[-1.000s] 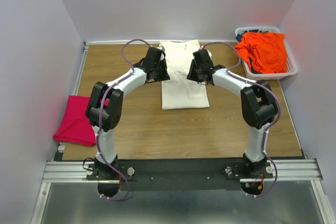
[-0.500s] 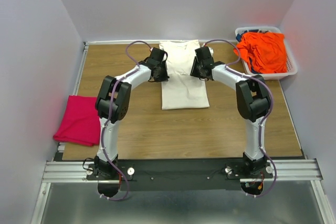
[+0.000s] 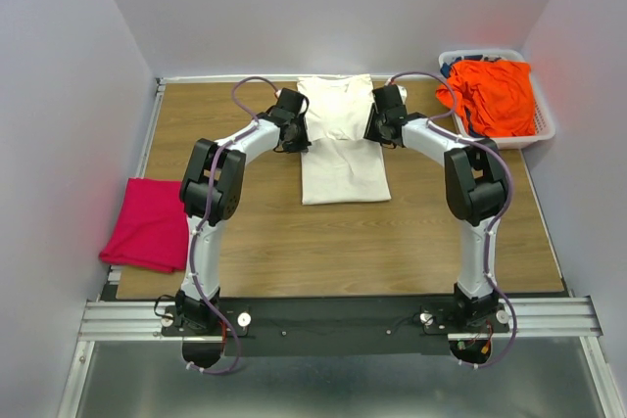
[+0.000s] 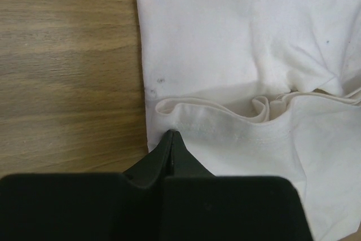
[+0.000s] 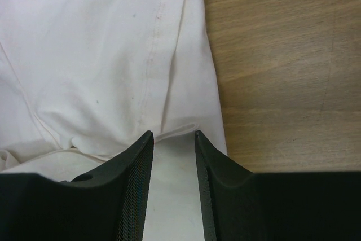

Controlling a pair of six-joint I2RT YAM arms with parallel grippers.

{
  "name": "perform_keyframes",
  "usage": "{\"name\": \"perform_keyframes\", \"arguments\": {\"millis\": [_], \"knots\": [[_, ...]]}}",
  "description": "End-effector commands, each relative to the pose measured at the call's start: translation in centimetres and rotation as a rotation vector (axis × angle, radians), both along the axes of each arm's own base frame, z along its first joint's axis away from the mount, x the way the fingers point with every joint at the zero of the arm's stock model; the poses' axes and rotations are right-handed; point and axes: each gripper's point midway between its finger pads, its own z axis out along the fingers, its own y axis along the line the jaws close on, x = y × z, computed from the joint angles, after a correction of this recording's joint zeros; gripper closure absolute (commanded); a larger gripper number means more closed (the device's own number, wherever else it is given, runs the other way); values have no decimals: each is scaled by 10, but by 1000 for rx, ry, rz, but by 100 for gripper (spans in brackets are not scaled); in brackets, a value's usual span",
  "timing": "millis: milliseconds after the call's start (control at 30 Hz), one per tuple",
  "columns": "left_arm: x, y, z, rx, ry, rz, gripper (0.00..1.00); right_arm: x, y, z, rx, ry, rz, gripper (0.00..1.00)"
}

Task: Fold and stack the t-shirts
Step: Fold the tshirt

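Lying flat on the table (image 3: 245, 232), out past the middle, is the white shirt (image 3: 338, 168). It is folded into a long shape that runs from near to far. A hem crosses its middle, and that hem is a bit rumpled.

The left claw (image 4: 172, 137) is down at the left edge of the white shirt, right where the hem is. It is pinched tight, with no gap between its two fingers. Its tip touches the hem. I cannot tell if any cloth is caught in it.

The right claw (image 5: 173, 134) is down at the right edge of the white shirt, across from the left one. Its fingers are partly apart, and white cloth shows in the gap between them. A small fold of cloth sits just past its tips. It does not look like it is squeezing anything.

The pink shirt (image 3: 147, 227) lies folded at the left edge of the table, far from both claws. It sticks out a little over the edge.

The orange shirt (image 3: 495, 95) is bunched up in the basket (image 3: 544, 129) at the far right corner. Something dark peeks out under it.
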Motion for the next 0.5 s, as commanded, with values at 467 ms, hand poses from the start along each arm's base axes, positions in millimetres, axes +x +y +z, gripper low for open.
{"name": "perform_keyframes", "arguments": {"millis": [467], "knots": [[4, 4, -4, 29, 1, -3, 100, 3, -6, -6, -55, 4, 26, 58]]}}
